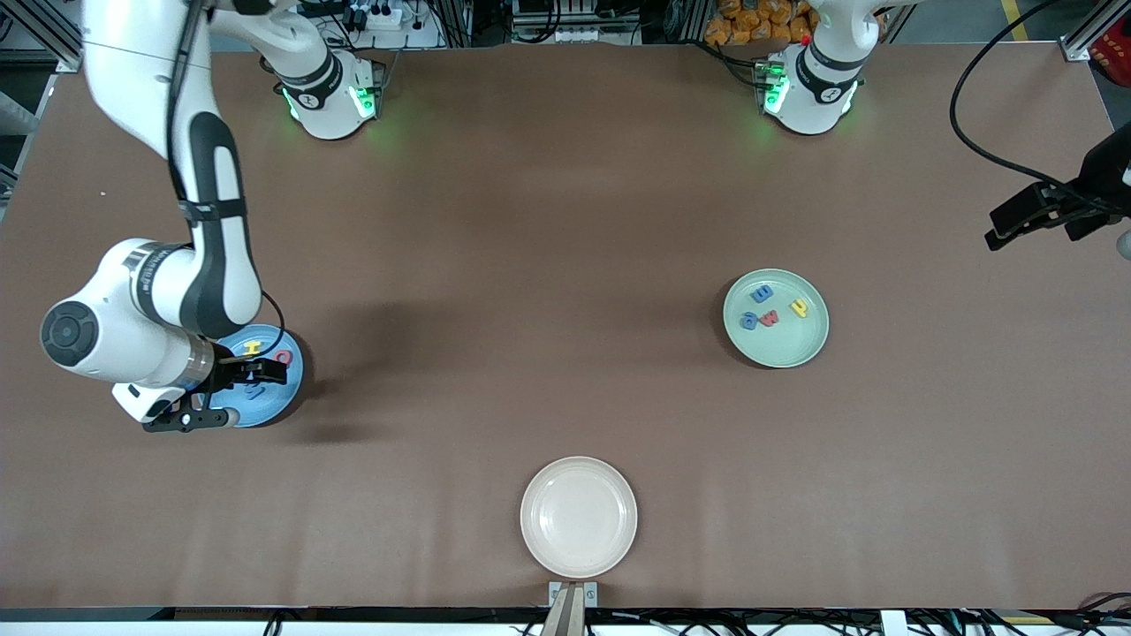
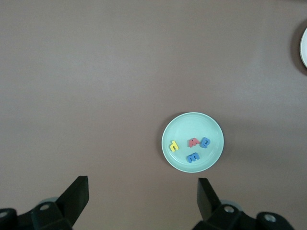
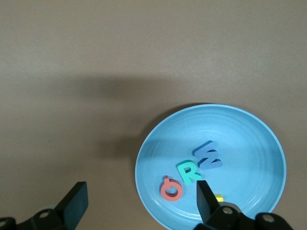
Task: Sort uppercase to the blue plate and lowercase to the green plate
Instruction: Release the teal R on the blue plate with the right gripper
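Note:
The blue plate lies toward the right arm's end of the table. On it lie uppercase letters: a red Q, a teal R, a blue M and a yellow H. My right gripper hovers open and empty over that plate's edge. The green plate holds the lowercase letters: a yellow n, red w, blue a and blue m. High over the table's end, my left gripper waits open, holding nothing.
A cream plate with nothing on it sits near the table's edge closest to the front camera. A black cable hangs over the table at the left arm's end. Brown tabletop stretches between the plates.

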Controlling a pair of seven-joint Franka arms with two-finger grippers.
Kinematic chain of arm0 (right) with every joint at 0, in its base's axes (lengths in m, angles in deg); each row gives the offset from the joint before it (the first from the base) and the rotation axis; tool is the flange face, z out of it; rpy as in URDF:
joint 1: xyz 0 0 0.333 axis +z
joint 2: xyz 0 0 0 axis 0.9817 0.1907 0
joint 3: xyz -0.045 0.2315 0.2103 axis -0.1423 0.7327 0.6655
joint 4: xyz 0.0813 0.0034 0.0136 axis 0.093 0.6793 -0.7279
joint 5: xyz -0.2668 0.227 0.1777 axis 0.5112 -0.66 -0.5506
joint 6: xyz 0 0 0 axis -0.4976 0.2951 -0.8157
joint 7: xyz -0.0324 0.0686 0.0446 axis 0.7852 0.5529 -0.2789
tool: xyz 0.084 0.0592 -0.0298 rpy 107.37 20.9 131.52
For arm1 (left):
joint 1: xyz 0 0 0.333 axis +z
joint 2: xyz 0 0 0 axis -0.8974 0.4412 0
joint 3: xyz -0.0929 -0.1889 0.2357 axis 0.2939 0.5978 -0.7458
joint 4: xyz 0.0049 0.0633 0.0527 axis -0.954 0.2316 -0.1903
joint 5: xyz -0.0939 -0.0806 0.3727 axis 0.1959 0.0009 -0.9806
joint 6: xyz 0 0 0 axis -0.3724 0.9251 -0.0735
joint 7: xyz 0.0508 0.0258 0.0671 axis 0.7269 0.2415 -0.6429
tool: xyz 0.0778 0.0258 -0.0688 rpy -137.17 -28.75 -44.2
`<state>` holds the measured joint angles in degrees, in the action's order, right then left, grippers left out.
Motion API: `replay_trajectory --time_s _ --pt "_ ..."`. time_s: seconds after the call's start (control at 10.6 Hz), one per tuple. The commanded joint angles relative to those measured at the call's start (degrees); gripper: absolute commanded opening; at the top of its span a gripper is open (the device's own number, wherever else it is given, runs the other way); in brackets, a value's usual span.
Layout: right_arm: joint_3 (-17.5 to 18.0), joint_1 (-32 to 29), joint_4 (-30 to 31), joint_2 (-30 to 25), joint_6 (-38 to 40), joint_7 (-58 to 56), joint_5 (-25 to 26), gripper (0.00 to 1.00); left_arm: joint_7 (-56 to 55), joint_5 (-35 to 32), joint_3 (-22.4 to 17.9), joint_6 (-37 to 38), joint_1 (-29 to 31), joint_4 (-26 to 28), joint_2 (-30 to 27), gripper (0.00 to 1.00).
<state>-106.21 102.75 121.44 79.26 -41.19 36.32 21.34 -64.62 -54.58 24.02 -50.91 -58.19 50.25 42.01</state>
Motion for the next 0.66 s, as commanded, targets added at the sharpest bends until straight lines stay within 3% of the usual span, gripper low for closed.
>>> replay_trajectory --time_s 0.0,0.09,0.19,0.38,0.57 --pt "14.23 -10.08 2.29 -8.1 0.44 12.61 15.07 1.0 2.3 1.07 -0.04 1.51 -0.09 -0.83 -0.59 1.0" --pt "21.34 -14.99 6.13 -11.96 -0.69 17.29 21.33 1.0 2.3 1.07 0.05 1.94 -0.18 -1.01 -1.03 1.0" --pt "25.32 -17.73 10.69 -15.74 -2.27 20.12 24.26 1.0 2.3 0.99 0.22 2.21 -0.18 -1.01 -0.95 1.0" --pt "25.72 -17.85 18.35 -22.52 -4.21 20.41 24.73 1.0 2.3 0.99 0.31 2.3 -0.18 -1.45 -1.03 1.0" --pt "26.07 -17.67 18.39 -27.1 -0.99 19.97 24.64 1.0 2.21 1.25 -0.12 2.3 -0.09 -1.62 -1.03 1.0"
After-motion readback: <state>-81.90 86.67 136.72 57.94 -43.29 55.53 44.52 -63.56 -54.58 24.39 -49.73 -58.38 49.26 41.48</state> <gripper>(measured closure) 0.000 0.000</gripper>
